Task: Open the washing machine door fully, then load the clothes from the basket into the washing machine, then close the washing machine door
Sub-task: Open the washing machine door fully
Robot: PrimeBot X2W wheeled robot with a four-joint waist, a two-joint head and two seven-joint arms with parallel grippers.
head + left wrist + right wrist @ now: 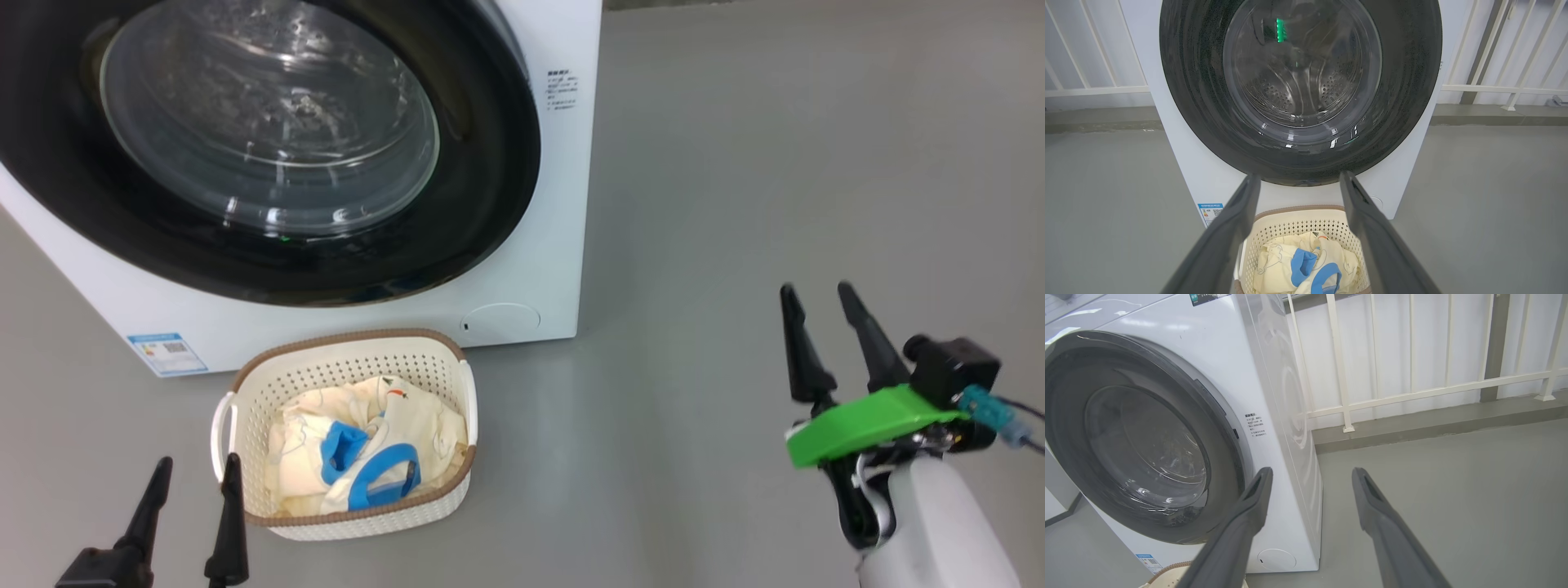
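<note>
Fingers of both grippers stand spread apart with nothing between them. At the lower left of the head view, the left gripper (198, 461) points up the frame, its right finger just beside the left handle of the basket (343, 367) and apart from it. In the left wrist view the left gripper (1299, 176) frames the basket (1298, 222) at bottom centre. The clothes (1282, 261) lie heaped inside, cream-yellow with blue trim, lower in the frame than the fingertips.

The right gripper (816, 292) is at the lower right of the head view, over bare grey floor (735, 204) and well apart from the basket and the clothes (367, 441). A green bracket (865, 420) sits at its wrist. In the right wrist view the right gripper (1311, 470) points past the front right corner of the washing machine (1274, 375). A bit of the basket's brown rim (1167, 567) shows at the bottom left.

The basket stands on the floor just in front of the washing machine (563, 204), between its blue label (167, 353) and round flap (500, 322). The washing machine door (490, 163) fills the upper left and lies shut against the front. A white railing (1412, 392) runs behind.
</note>
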